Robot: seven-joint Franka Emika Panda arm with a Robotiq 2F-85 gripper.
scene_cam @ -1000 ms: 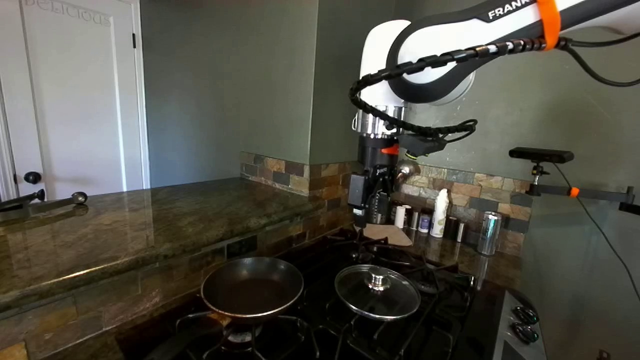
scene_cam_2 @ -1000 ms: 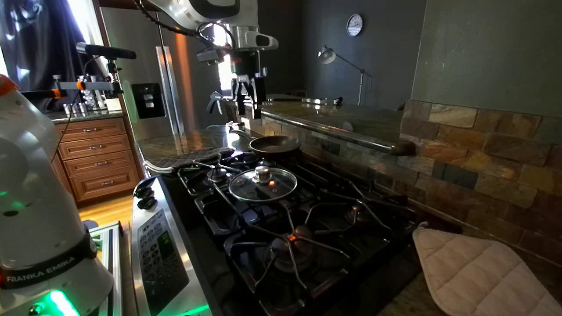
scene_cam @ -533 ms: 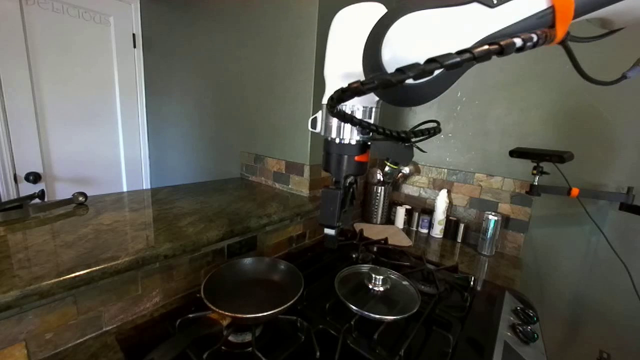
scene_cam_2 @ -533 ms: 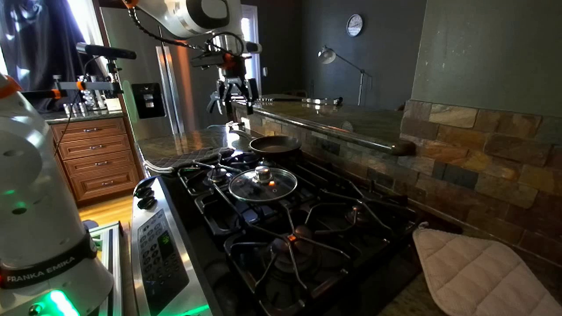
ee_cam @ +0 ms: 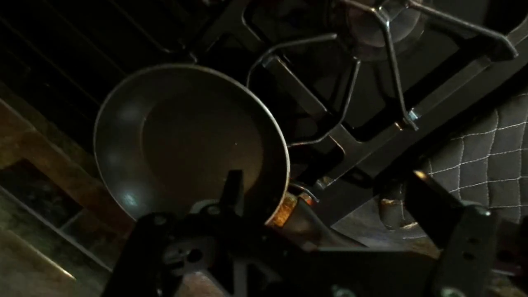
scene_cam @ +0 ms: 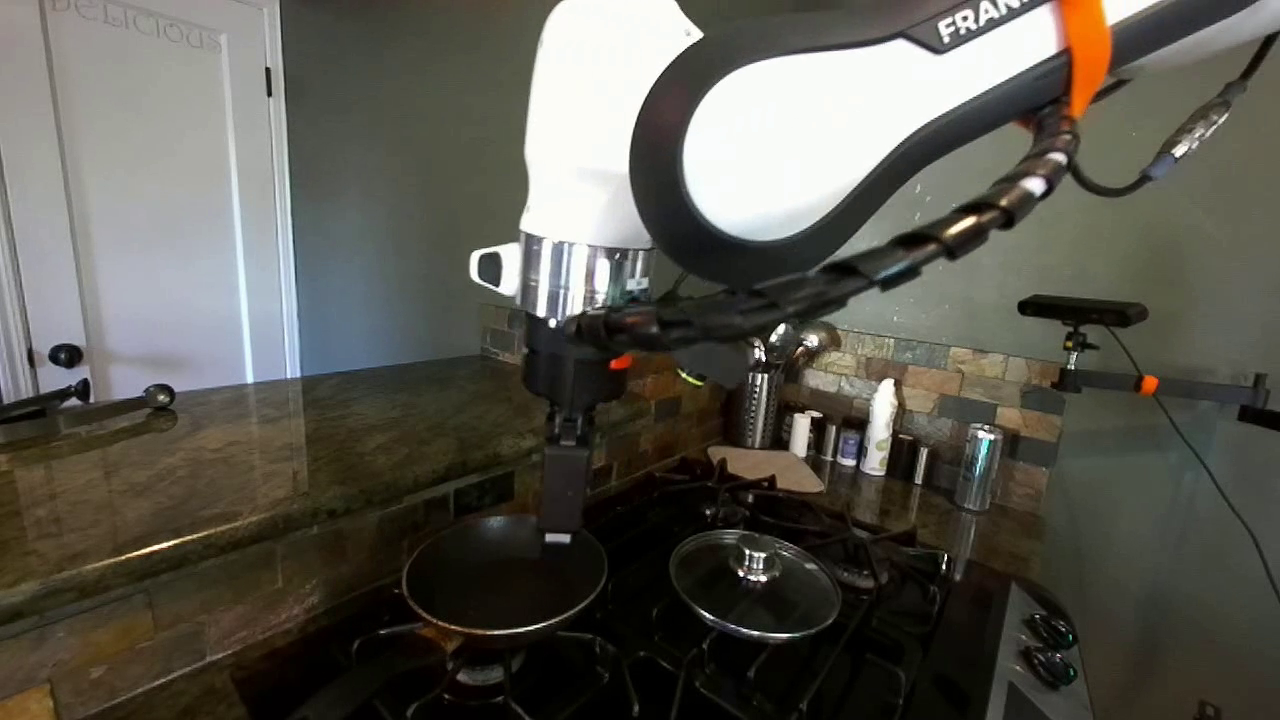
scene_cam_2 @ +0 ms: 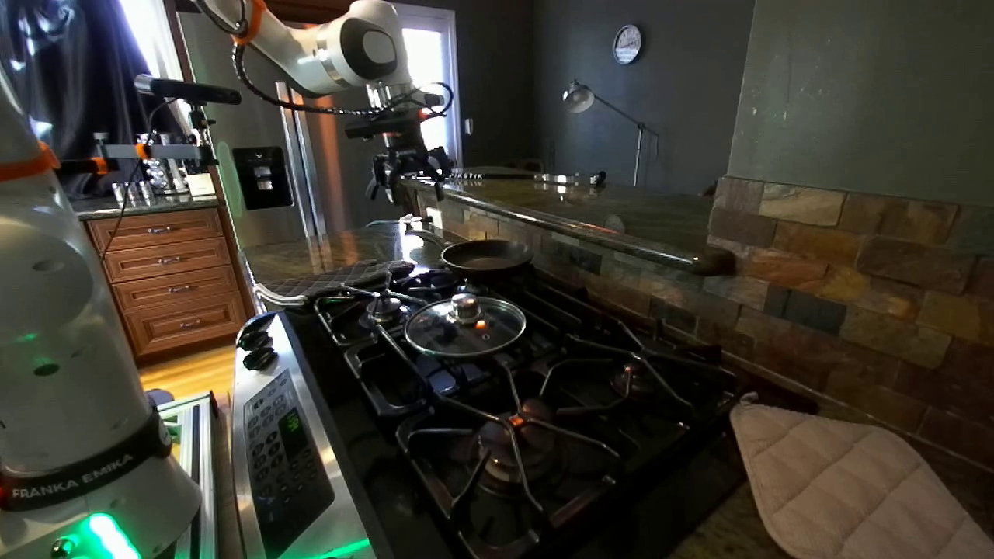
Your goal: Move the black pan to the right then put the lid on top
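Handle (scene_cam: 372, 678) first, left of the pan (scene_cam: 495, 588) in an exterior view: dark on dark, it runs toward the bottom edge and is hard to follow to its tip; in the wrist view the end effector (ee_cam: 328, 175) covers the rest of it. The pan stands uncovered over a burner (scene_cam: 483, 670) on the stove (scene_cam: 965, 630).

Above the pan hangs the end effector, its fingers (ee_cam: 233, 187) wide apart and holding nothing, the handle visible through the gap. Within the last second it has swung leftward to the pan, while neither the pan nor the lid (scene_cam: 752, 590) has shifted. I take that as the approach to a grasp, probably on the handle; both parts of the task, moving and covering, look undone. How high above the pan the fingertips stand is difficult to judge: in an exterior view one finger (scene_cam: 565, 490) hides the other, and the wrist view is murky.

To the right of the pan, apart from it, the lid lies knob (scene_cam: 755, 557) up on the stove; the wrist view leaves it out. Farther back and right of the pan is a pale pad (scene_cam: 770, 468), and well to the pan's right sit the stove's dials (scene_cam: 1050, 663). The arm (scene_cam: 800, 150) runs out of frame in both exterior views.
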